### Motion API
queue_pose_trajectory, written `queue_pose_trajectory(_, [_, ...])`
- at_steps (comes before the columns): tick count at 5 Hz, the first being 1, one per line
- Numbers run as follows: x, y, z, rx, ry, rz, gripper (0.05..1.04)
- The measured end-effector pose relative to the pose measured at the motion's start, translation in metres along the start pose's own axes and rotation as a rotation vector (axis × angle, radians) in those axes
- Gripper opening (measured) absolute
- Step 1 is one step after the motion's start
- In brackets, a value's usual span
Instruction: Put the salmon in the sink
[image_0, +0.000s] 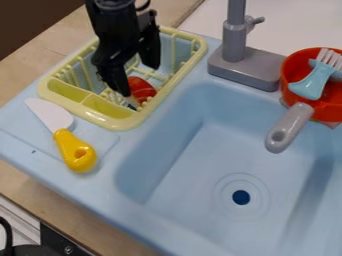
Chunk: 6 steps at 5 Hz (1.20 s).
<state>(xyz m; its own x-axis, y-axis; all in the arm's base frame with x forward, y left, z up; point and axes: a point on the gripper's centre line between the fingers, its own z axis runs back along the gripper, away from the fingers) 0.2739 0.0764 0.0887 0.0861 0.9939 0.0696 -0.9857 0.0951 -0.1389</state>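
Little of the job looks done: the red toy salmon lies in the pale yellow dish rack, towards the rack's five o'clock, and the sink basin is where it has to end up. The black gripper hangs over the rack with its two fingers well spread and nothing in its hold. One fingertip is down just beside the salmon – whether it touches, I can't tell.

So the approach seems mostly made, while the grasp, the lift clear of the rack's rim, the carry and the release are all left. From the salmon, the basin's drain is at about five o'clock – a short trip, I'd judge, with the gray faucet off at two o'clock, away from that path.
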Motion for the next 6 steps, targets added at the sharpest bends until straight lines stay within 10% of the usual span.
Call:
queue_pose_trajectory(2, [0.030,-0.027,-0.013,0.034,0.001,0.002,0.995])
queue_pose_trajectory(6, [-0.009,0.004,-0.022,0.016,-0.012,-0.065,0.941])
